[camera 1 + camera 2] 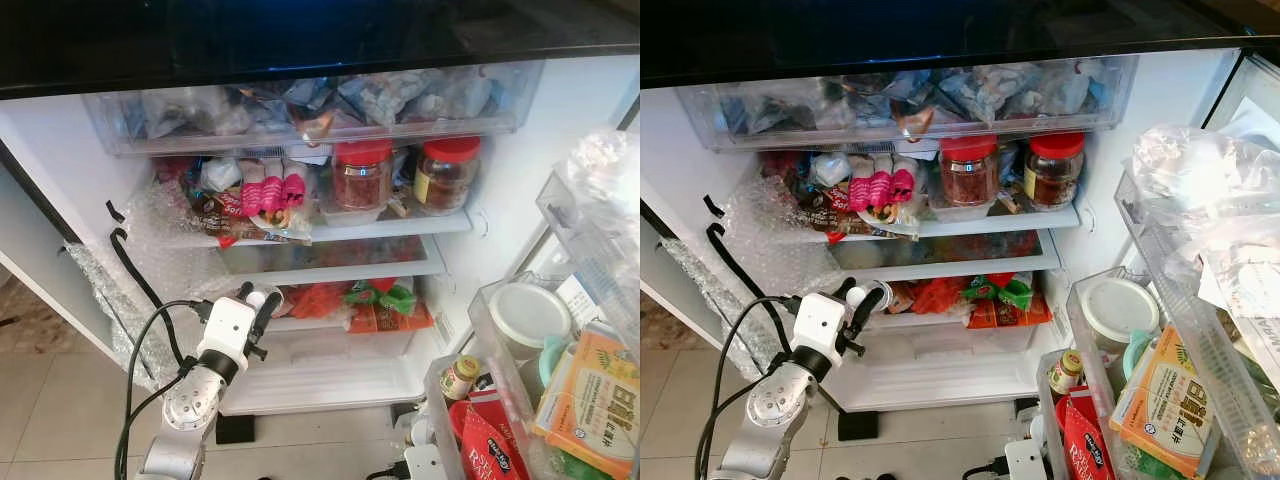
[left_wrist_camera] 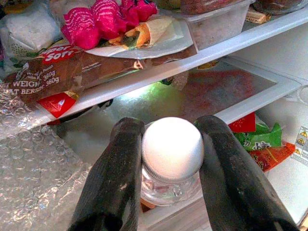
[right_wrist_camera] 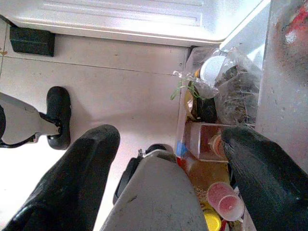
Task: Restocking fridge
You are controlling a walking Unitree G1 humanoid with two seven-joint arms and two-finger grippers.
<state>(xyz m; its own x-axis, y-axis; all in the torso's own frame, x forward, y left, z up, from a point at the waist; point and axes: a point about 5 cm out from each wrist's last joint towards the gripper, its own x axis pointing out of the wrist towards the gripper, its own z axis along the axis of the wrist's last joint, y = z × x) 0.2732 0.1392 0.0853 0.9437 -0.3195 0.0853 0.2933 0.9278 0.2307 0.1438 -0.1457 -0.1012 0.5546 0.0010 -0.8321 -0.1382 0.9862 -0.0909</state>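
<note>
A small clear jar with a white lid (image 2: 172, 149) sits between the two black fingers of my left gripper (image 1: 256, 297), which is shut on it just below the lid. The gripper holds the jar at the front left of the fridge's lower shelf (image 1: 300, 322), beside red and green packets (image 1: 385, 300). Above it, a glass shelf (image 2: 240, 91) and a shelf with pink packets on a bag of wraps. My right gripper (image 3: 172, 135) hangs open over the tiled floor near the fridge's foot, with nothing between its fingers.
Two red-lidded jars (image 1: 362, 175) stand on the upper shelf under a clear drawer of bags (image 1: 310, 105). Bubble wrap (image 1: 150, 250) lines the left wall. The open door's bins on the right hold a white-lidded tub (image 1: 525, 315), an orange box (image 1: 590, 390) and a small bottle (image 1: 460, 378).
</note>
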